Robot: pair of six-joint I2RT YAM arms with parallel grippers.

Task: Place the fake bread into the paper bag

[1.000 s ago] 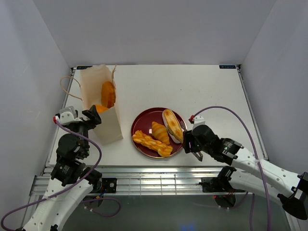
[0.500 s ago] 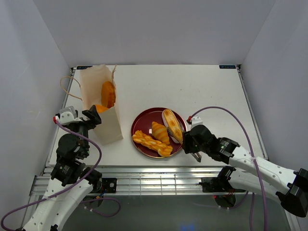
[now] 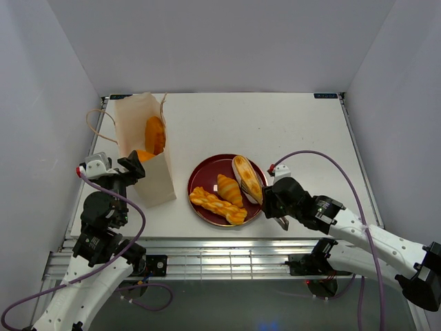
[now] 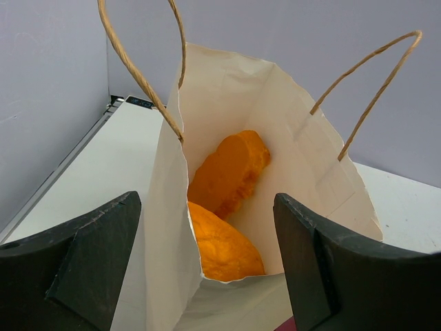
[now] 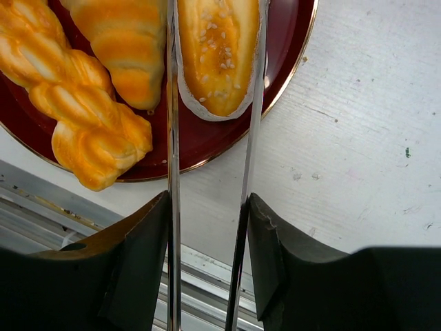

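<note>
A white worktop (image 3: 289, 131) stands between plain pale walls, with the two arms fixed at its near edge.

The right pincer (image 5: 215, 17) is low over the near right part of a dark red plate (image 5: 200, 141). Its two thin metal blades are set narrow, one along each long side of the seeded loaf (image 5: 217, 55), and they run very close to the cream edge of it. If the blades really press the loaf I cannot tell; the loaf lies flat on the plate. Just beside it, on the left in the right wrist view, lies the croissant (image 5: 124, 48). Further to the left lies the braid (image 5: 76, 110), whose near end reaches the rim of the plate. The three pieces are close together, and the braid touches the croissant. The plate sits near the middle of the worktop, a little toward the near edge.

The left pincer (image 4: 207, 207) is released and wide apart, and it grasps nothing. The near side of the paper bag (image 4: 227, 83) rises between its two dark fingers (image 4: 96, 255). If a finger touches the paper is not clear. The bag stands upright at the left side of the worktop, a small gap from the plate, with its mouth open. Its thin tan string handles (image 4: 138, 76) stand up above the rim. Inside it are two orange breads. One (image 4: 231, 169) leans against the far wall of the bag and the other (image 4: 220, 248) lies lower and nearer, touching the first.
</note>
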